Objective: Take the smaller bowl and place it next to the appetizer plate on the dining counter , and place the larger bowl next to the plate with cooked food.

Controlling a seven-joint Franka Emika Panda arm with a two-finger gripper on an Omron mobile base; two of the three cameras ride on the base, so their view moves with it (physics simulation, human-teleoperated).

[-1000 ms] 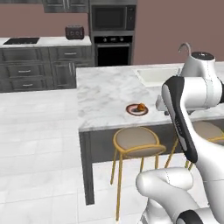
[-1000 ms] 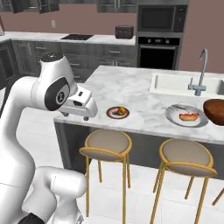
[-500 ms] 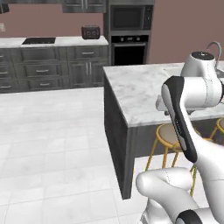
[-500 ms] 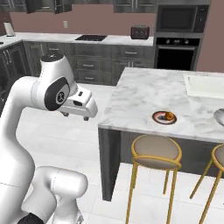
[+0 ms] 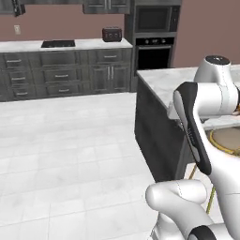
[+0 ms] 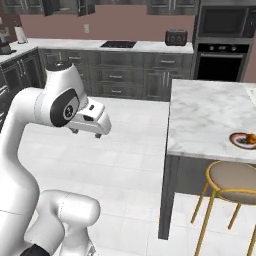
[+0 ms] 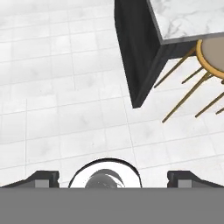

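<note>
The dining counter [image 6: 215, 115] stands at the right, a white veined marble top on a dark base; its corner also shows in the hand view [image 7: 188, 17]. The appetizer plate [image 6: 245, 140], small with orange-brown bits, lies near the counter's front edge at the far right. My gripper [image 6: 86, 133] hangs over the tiled floor, well to the left of the counter. It is open, with its dark fingertips [image 7: 41, 177] set wide apart and nothing between them. Both bowls and the plate with cooked food are out of view.
A round stool with gold legs [image 6: 235, 177] stands under the counter's front edge. Along the back wall runs a counter with cooktop [image 5: 58, 43] and toaster [image 5: 111, 33], beside a built-in oven [image 5: 152, 54]. Open tiled floor [image 5: 70, 140] lies on the left.
The whole scene has slid to the right as the base moved. The sink, the cooked-food plate and the brown bowl have left the views. The arm's pose is unchanged.
</note>
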